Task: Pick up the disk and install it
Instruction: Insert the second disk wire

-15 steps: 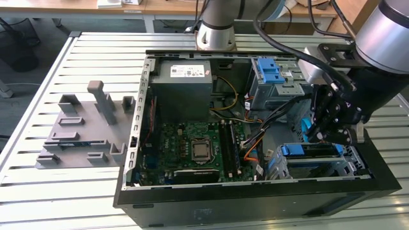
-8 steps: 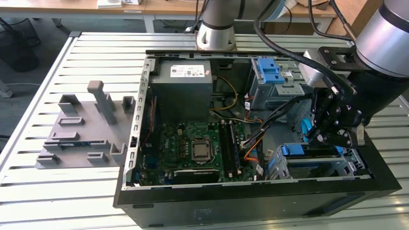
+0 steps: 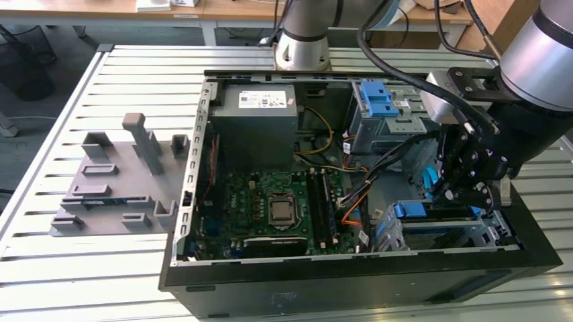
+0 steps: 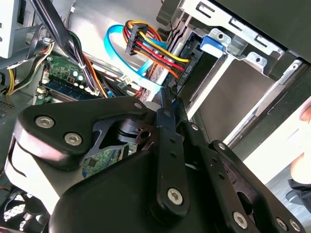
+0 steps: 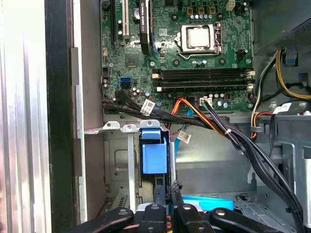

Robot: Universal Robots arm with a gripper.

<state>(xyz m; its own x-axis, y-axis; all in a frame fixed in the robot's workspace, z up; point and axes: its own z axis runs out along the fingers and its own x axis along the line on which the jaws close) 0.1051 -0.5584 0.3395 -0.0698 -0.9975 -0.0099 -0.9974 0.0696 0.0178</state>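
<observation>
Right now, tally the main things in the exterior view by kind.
Case: 1
Power supply: 1
Motherboard: 1
Grey fixture: 1
Gripper: 1
Total: 5

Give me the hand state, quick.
Hand: closed, fingertips together; whether it grips anything cannot be told.

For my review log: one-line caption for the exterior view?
Gripper lowered inside the open computer case, above the blue-railed drive bay.
</observation>
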